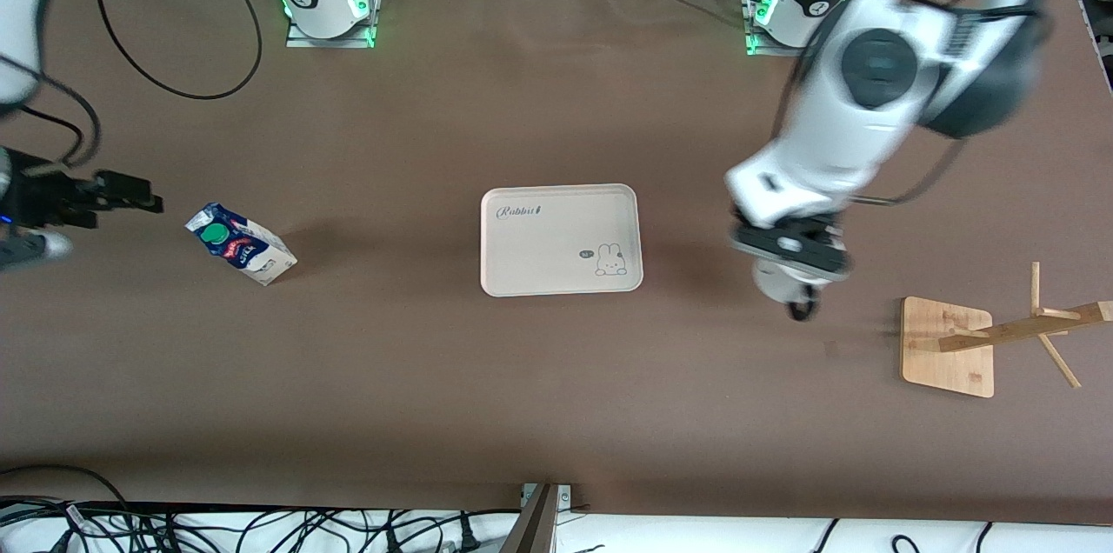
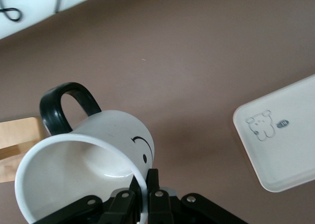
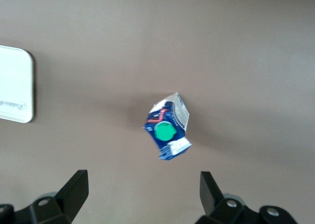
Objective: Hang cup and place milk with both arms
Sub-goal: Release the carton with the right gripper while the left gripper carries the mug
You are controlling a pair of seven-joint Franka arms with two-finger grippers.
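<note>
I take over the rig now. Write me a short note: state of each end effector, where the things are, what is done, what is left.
Left end effector: shut on the cup, gripping its rim, up over the table between the tray and the wooden rack.
Right end effector: open, holding nothing, in the air over the table beside the milk.
Milk: on the table toward the right arm's end, not on the tray.
Done: cup picked up.
Left: hang the cup on the rack by its handle; grasp the milk and probably put it on the tray.
</note>
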